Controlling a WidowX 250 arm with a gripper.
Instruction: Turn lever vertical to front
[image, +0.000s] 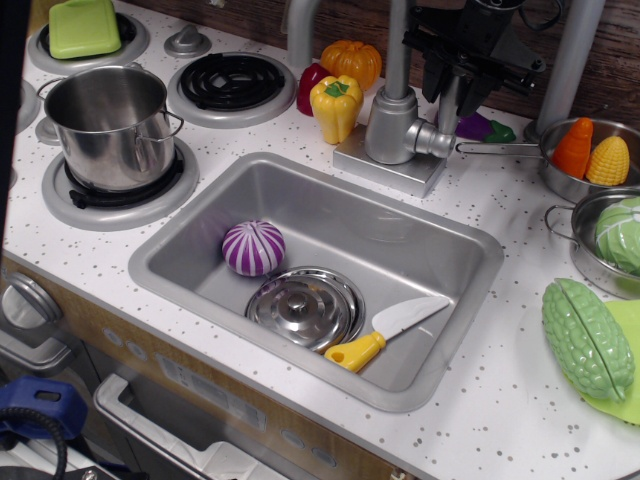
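Observation.image: pincer (452, 97) grips upright lever (449, 103), beside faucet (393, 125) and pan handle (497, 149).

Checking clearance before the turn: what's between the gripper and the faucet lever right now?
Nothing shows between them in the single camera view. The gripper sits right at the lever, whose upright paddle stands between the dark fingers; contact isn't clear.

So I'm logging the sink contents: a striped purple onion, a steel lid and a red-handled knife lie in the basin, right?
Not quite. The observation.image view shows the knife has a yellow handle, not red. The rest holds: the striped purple onion and the steel lid lie in the sink.
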